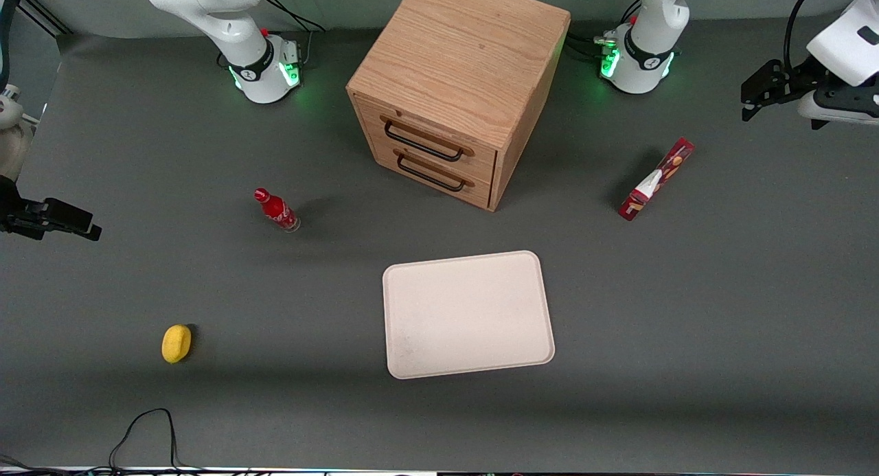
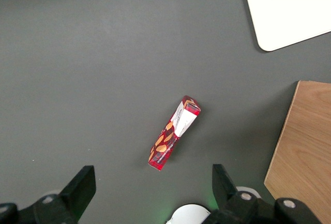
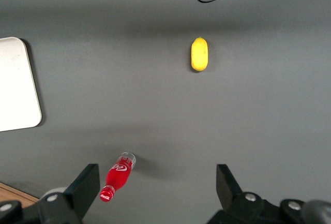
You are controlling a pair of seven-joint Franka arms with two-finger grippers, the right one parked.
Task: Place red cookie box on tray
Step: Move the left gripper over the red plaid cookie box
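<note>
The red cookie box lies flat on the grey table toward the working arm's end, beside the wooden cabinet. It also shows in the left wrist view, with a white patch and cookie pictures. The cream tray sits bare, nearer the front camera than the cabinet; one corner shows in the left wrist view. My left gripper hangs high above the table, farther from the front camera than the box. In the left wrist view the gripper is open and empty, its fingers wide apart, with the box's end just ahead of them.
A wooden two-drawer cabinet stands mid-table, farther from the front camera than the tray. A small red bottle and a yellow lemon-like object lie toward the parked arm's end. A black cable loops near the front edge.
</note>
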